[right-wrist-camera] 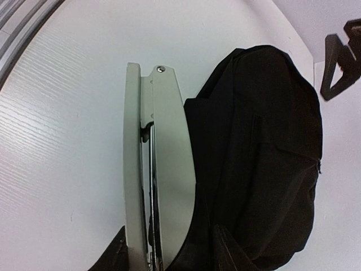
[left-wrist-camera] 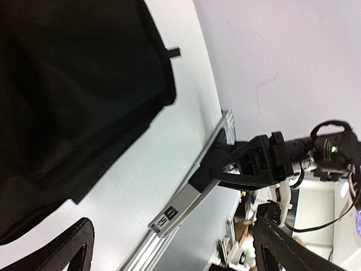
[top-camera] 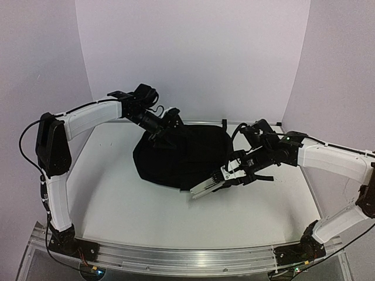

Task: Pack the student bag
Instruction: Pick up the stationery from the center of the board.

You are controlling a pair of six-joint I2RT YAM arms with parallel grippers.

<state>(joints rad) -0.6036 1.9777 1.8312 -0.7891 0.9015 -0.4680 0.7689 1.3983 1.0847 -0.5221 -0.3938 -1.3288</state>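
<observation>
The student bag (top-camera: 184, 153) is a large black fabric backpack lying flat in the middle of the white table; it also fills the upper left of the left wrist view (left-wrist-camera: 73, 84) and the right side of the right wrist view (right-wrist-camera: 265, 147). My right gripper (top-camera: 229, 174) is shut on the rear of a white stapler (top-camera: 205, 186) at the bag's near right edge. In the right wrist view the stapler (right-wrist-camera: 163, 158) lies lengthwise between the fingers (right-wrist-camera: 115, 255), touching the bag's side. My left gripper (top-camera: 167, 121) hangs open over the bag's far left corner, holding nothing.
An aluminium rail (top-camera: 187, 257) runs along the table's near edge and carries both arm bases. White walls close in the back and sides. A small black strap loop (top-camera: 224, 123) sticks out at the bag's far edge.
</observation>
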